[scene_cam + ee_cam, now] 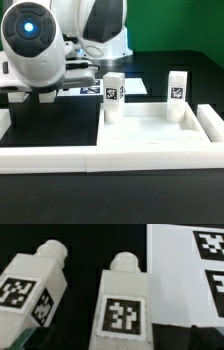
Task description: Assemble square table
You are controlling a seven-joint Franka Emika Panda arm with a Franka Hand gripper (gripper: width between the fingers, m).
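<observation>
- Two loose legs (33, 288) lie under the gripper (36, 97), which is open wide and empty.
- Probably light, stiff, slippery plastic: hold one across its flat sides, mid-body.
- Slab (150, 128) is well apart from the gripper, with two upright legs (113, 97) on it.

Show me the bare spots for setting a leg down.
Free: the middle of the slab between the two upright legs; the black table in front of the border bar. Crowded: beside the marker board, where two loose legs sit close together.

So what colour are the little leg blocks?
The leg blocks are white with black-and-white tags, clearest in the wrist view.
</observation>
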